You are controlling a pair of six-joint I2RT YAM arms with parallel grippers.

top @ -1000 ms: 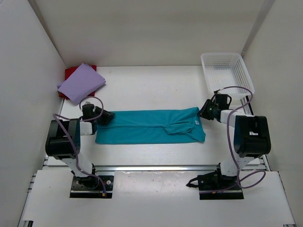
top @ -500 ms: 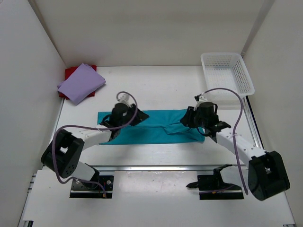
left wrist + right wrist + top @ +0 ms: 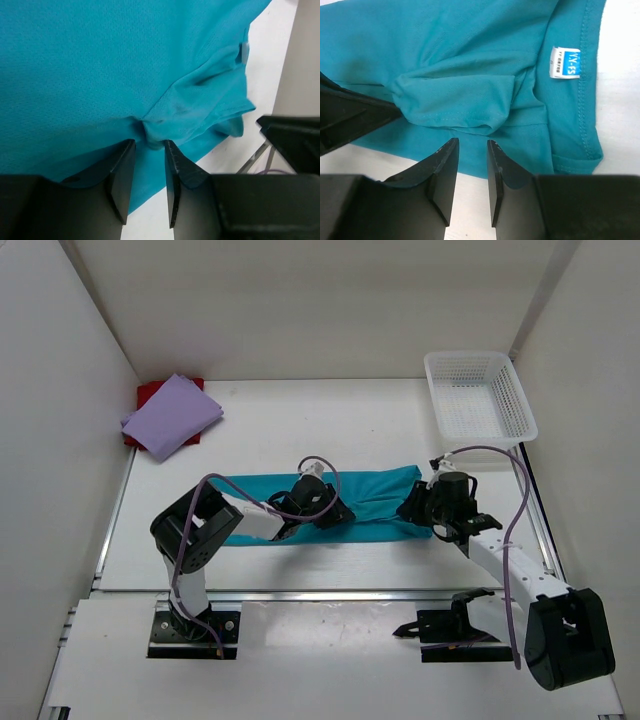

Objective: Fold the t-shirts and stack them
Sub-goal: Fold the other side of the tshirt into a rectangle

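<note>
Lying lengthwise between both arms, the teal shirt [image 3: 345, 505] has a bunched sleeve fold just ahead of the left gripper [image 3: 149, 150], whose parted fingers straddle that pucker. The right gripper [image 3: 472, 150], also apart, hovers beside the same fold, holding nothing.

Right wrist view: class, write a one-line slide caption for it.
Open right gripper hovering over a rumpled fold of the soft teal blue-green cloth t-shirt, its white neck label showing.
</note>
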